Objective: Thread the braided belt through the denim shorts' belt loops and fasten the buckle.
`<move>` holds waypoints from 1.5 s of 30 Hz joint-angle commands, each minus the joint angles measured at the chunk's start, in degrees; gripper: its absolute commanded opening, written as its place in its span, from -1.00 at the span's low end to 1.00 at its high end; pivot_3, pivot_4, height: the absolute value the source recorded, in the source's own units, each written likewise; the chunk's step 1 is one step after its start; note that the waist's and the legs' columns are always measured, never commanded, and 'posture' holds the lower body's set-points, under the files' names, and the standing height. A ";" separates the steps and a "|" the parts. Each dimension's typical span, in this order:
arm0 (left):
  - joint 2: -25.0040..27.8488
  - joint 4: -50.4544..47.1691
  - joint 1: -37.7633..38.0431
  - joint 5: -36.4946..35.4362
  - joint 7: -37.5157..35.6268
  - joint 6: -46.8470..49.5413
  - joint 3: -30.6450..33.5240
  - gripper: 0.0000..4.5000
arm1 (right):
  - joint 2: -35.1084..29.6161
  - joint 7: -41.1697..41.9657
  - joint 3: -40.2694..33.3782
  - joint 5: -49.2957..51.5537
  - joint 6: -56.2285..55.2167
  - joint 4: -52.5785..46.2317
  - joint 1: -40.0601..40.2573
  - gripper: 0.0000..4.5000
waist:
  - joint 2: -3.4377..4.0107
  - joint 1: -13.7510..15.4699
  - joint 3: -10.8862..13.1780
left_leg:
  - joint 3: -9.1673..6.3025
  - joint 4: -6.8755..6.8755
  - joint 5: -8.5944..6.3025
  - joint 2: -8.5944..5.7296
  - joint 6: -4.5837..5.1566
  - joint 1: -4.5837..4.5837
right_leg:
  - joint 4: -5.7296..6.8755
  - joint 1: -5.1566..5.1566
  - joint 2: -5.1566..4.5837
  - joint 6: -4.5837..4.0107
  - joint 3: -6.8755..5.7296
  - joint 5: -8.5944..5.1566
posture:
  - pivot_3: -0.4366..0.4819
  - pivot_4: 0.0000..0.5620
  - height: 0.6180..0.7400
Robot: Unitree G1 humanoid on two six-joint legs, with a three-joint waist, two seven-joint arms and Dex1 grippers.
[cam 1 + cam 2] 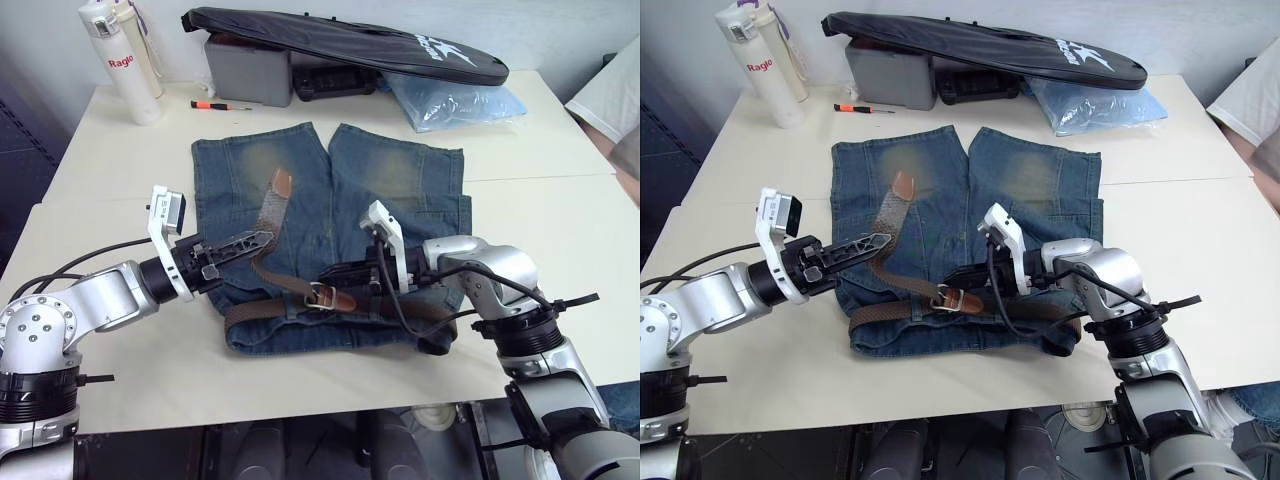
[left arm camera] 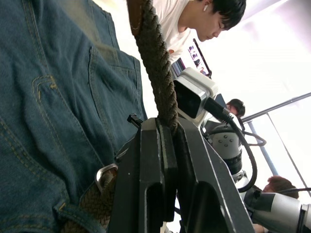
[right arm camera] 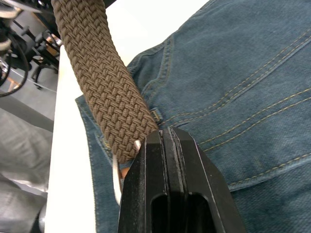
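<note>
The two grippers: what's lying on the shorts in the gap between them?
In the left eye view, between the left gripper and the right gripper runs the braided belt over the denim shorts, with its silver buckle by the right gripper.

Brown braided belt [image 3: 104, 82], faded blue shorts [image 1: 400, 175]

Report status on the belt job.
Left pincer shut on braided belt, tan tip up. Right pincer shut at buckle. Belt round denim shorts waistband. Nothing in the way.
</note>
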 commanded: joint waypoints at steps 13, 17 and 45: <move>3.62 0.31 4.79 9.80 -7.66 0.84 2.22 -1.00 | 3.77 0.41 4.35 -1.67 -2.63 2.88 1.78 -0.98 | 0.02 -0.22 0.01 | 0.04 -0.23 0.00 0.04 0.00 0.01 | -0.05 -0.09 0.02 -0.07 0.00 -0.04 | -0.05 -0.47 1.00; 4.20 0.70 4.86 11.63 -8.43 1.32 2.49 -1.00 | 3.00 1.44 3.35 -0.88 -1.91 2.61 1.20 -0.98 | 0.02 -0.25 0.01 | 0.05 -0.25 0.00 0.04 0.00 0.01 | -0.05 -0.10 0.02 -0.07 0.00 -0.04 | -0.05 -0.47 1.00; 3.09 1.00 3.12 15.50 -9.47 2.87 2.77 -1.00 | 3.95 0.14 7.06 -4.77 -1.44 5.44 1.79 -0.98 | 0.02 -0.36 0.01 | 0.09 -0.44 0.01 0.05 -0.02 0.03 | -0.12 -0.15 0.02 -0.09 -0.01 -0.05 | -0.05 -0.47 1.00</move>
